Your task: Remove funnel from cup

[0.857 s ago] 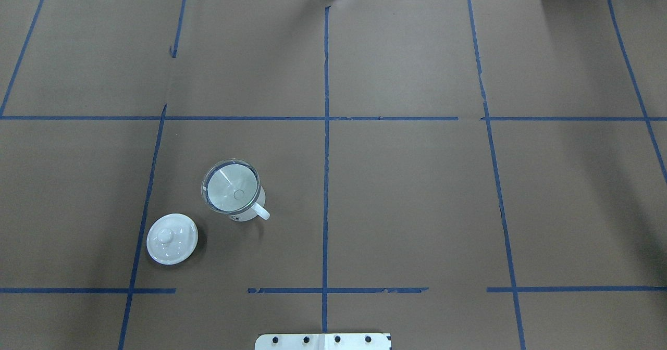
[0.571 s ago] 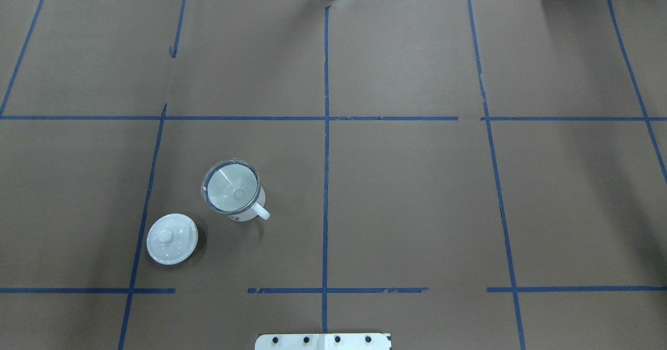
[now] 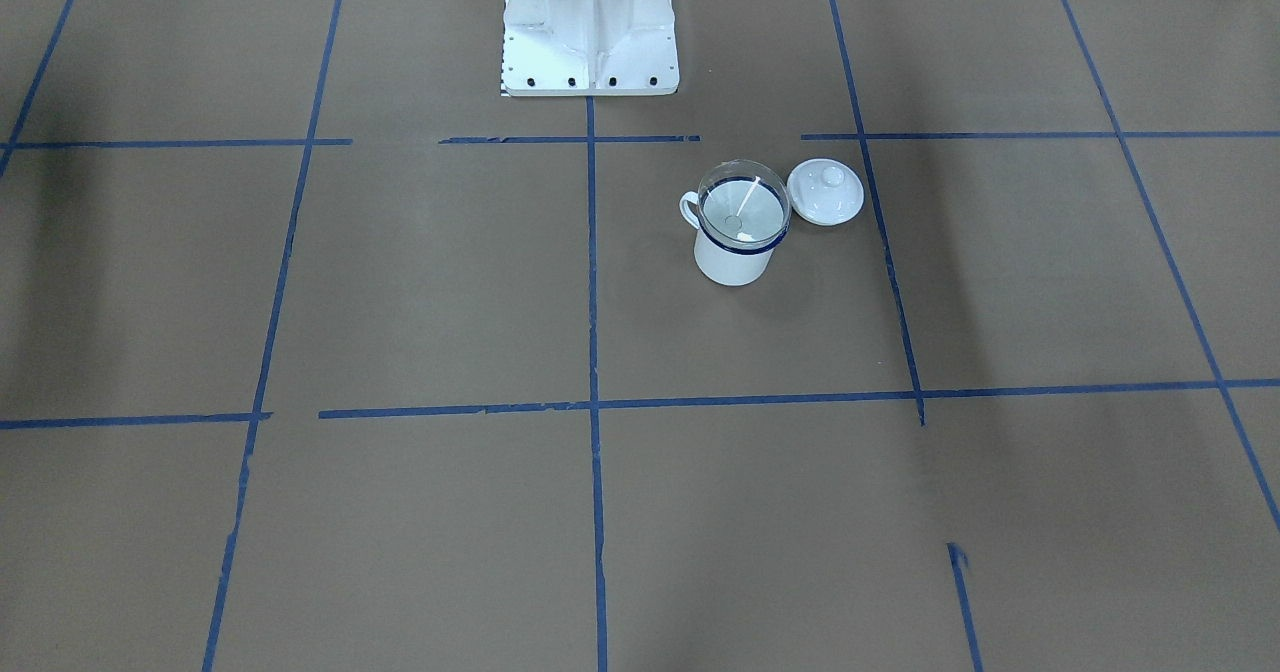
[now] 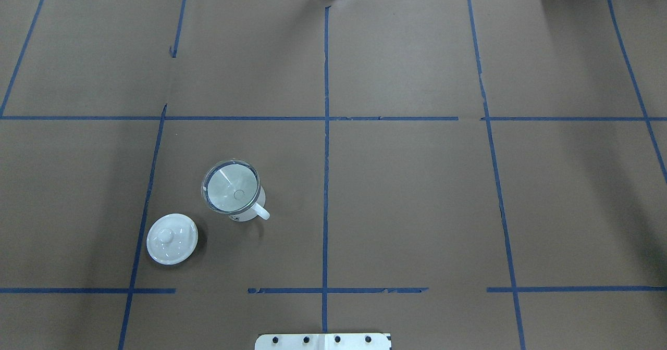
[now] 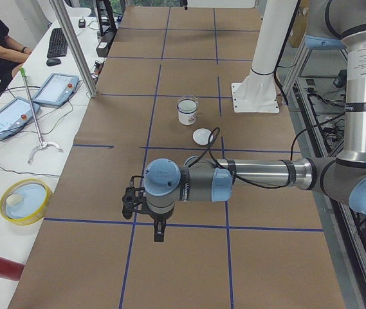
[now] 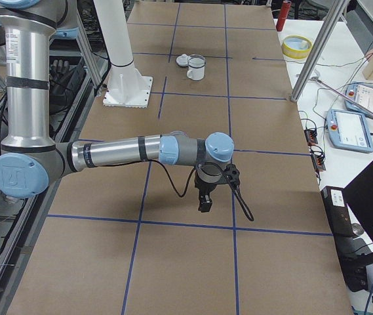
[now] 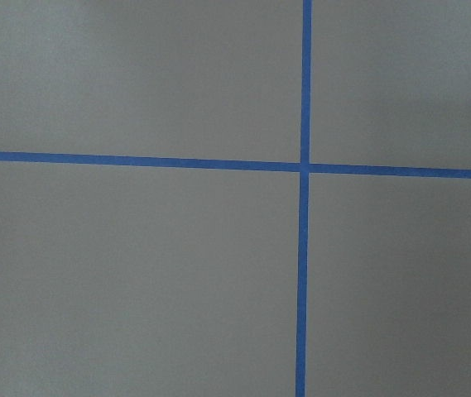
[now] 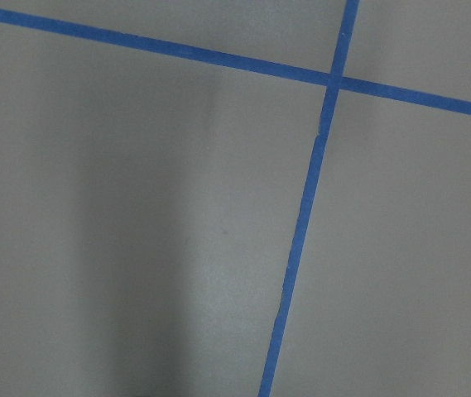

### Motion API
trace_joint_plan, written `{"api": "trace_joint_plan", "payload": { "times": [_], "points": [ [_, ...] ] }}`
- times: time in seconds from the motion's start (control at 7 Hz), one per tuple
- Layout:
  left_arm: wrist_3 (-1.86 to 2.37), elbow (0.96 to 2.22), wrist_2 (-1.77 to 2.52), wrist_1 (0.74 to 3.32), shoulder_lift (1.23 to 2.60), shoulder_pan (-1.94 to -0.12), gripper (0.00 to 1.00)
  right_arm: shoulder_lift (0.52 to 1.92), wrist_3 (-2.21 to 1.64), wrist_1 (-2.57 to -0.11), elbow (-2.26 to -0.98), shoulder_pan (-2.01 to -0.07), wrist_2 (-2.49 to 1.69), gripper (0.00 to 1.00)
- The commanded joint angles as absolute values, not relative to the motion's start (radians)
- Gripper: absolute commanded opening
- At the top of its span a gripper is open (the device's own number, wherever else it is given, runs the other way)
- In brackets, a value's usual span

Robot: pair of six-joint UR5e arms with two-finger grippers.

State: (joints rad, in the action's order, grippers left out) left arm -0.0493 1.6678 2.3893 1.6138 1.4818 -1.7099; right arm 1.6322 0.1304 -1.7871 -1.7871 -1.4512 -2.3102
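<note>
- Sitting upright in the cup point(image 3: 733, 264), the funnel point(image 4: 231, 187) rests its wide clear bowl on the dark blue rim, with its spout down inside.
- You will find both in the left half of the table point(image 4: 417, 194), nearer the robot's edge than the far edge.
- Expect the funnel to be light, rigid and slick. Pinch the bowl's rim gently and lift straight up.
- The cup looks light too and might ride up or tip.
- A white domed lid point(image 4: 172, 238) lies near the cup, toward the left edge, not touching it.
- The left gripper point(image 5: 159, 233) hangs over the left end and the right gripper point(image 6: 204, 205) over the right end, both well apart from the cup. You cannot tell whether their fingers are spread or closed.
</note>
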Motion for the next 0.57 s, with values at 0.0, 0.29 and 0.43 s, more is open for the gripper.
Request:
{"api": "trace_joint_plan", "payload": {
  "times": [0.0, 0.29, 0.43],
  "points": [
    [0.083, 1.667, 2.399, 1.678, 1.476, -1.706, 1.00, 1.632, 0.130, -1.787, -1.787, -1.451, -2.310, 1.00],
    [0.448, 1.818, 2.407, 1.692, 1.462, -1.634, 1.00, 1.632, 0.130, -1.787, -1.787, -1.451, -2.310, 1.00],
    [0.616, 1.901, 2.399, 1.695, 1.463, -1.529, 1.00, 1.632, 0.130, -1.787, -1.787, -1.451, -2.310, 1.00]
  ]
}}
